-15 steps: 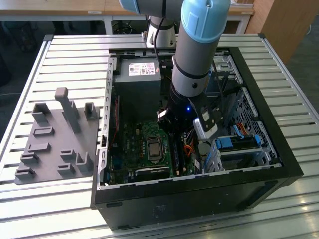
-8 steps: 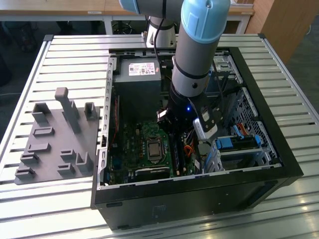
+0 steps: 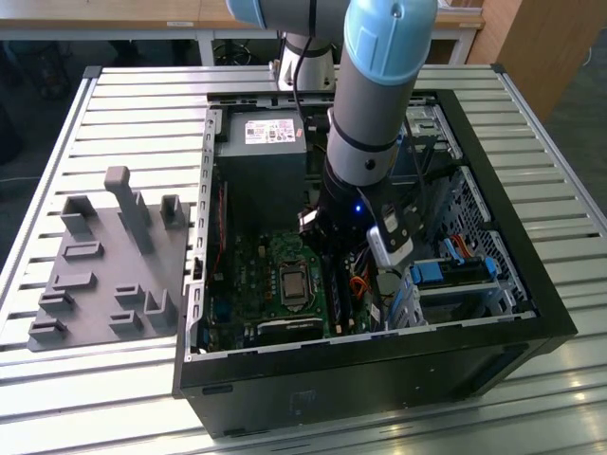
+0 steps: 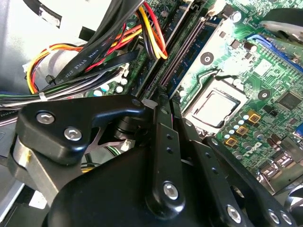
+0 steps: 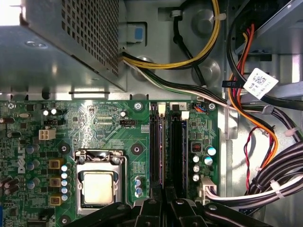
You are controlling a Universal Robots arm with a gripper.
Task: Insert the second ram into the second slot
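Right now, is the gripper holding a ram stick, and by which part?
It cannot be told. The gripper sits low over the memory slots beside the processor socket, but its own body hides the fingertips and anything between them.

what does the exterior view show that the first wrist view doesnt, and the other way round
Exterior view alone: the grey ribbed metal table, the flat grey plastic fixture tray with upright posts, the light blue and grey robot arm reaching down into the black open computer case, and bright blue plastic drive brackets.

First wrist view alone: the two long black memory slots seen close, a white tag on the cable bundle, and the black gripper low over the slots.

Both: the green motherboard, the silver square processor and the grey perforated power supply box.
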